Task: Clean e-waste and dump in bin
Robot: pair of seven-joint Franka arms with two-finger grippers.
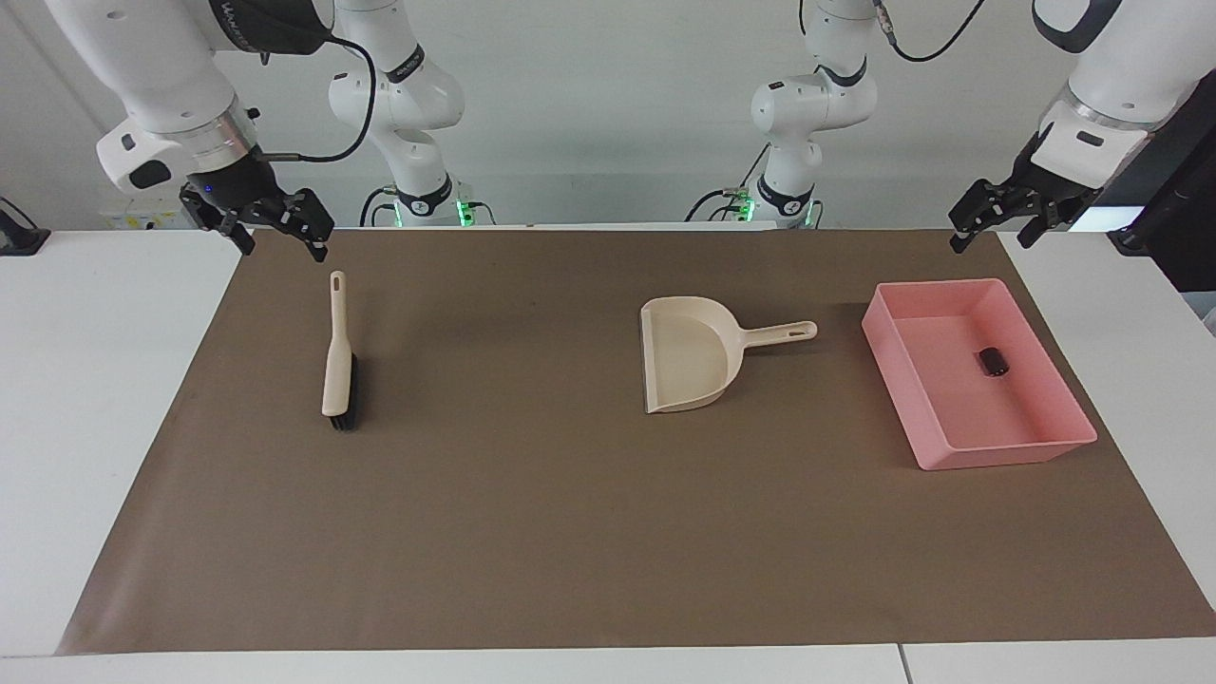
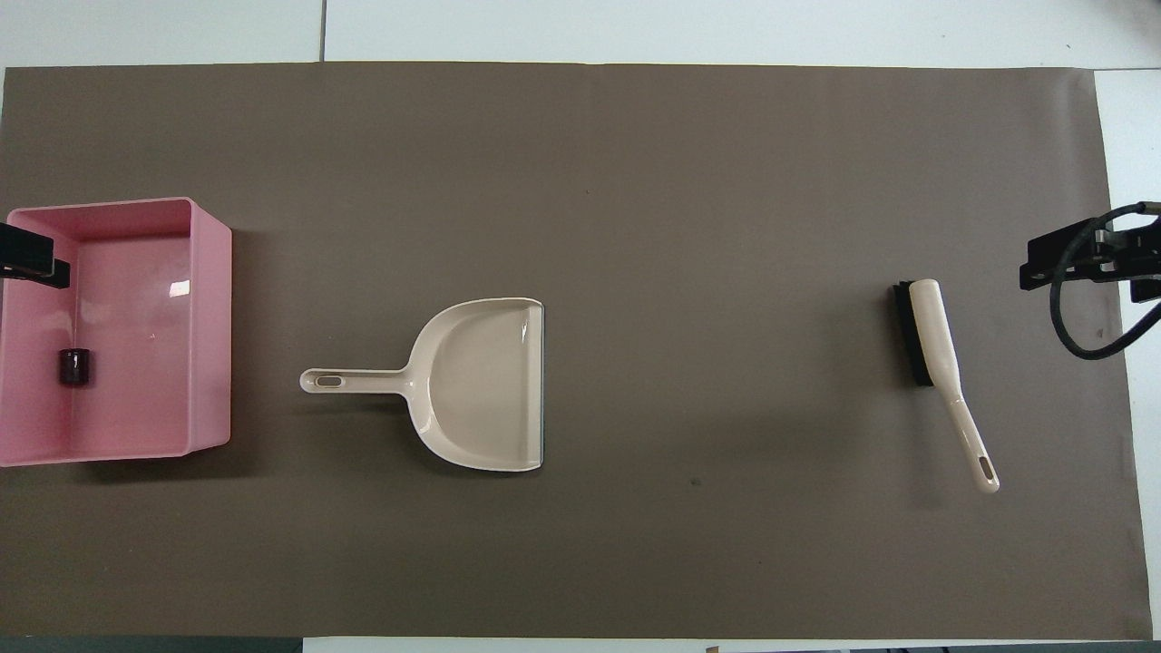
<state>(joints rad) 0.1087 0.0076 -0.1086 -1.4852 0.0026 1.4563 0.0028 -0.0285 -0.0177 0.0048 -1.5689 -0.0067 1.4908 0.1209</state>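
A brown mat (image 1: pixel 608 532) covers most of a white table (image 1: pixel 85 399), seen from a high camera that faces two white robot arms. Going from nearest the robots outward: the right gripper (image 1: pixel 278 237) hangs in the air over the mat's edge at the right arm's end of the table, high up by the bristle-head end of the brush, its two black fingers spread wide and holding nothing. The left gripper (image 1: pixel 990 228) hangs over the mat's edge at the left arm's end, high above the bin, its fingers also spread wide and empty. Below the right gripper lies a beige brush (image 1: pixel 336 351) with black bristles, flat on the mat, its handle pointing toward the robots and its bristle head farther from them. Near the middle of the mat sits a beige dustpan (image 1: pixel 689 366), flat and empty, its handle pointing toward the left arm's end and its open mouth toward the right arm's end. Beside the dustpan handle, at the left arm's end, rests the bin (image 1: pixel 907 399), a shallow pink rectangular tray slightly askew to the mat's edge. Inside it lies the e-waste (image 1: pixel 993 361), one small dark block on the tray floor, in the half nearer the robots. Neither gripper touches any object.
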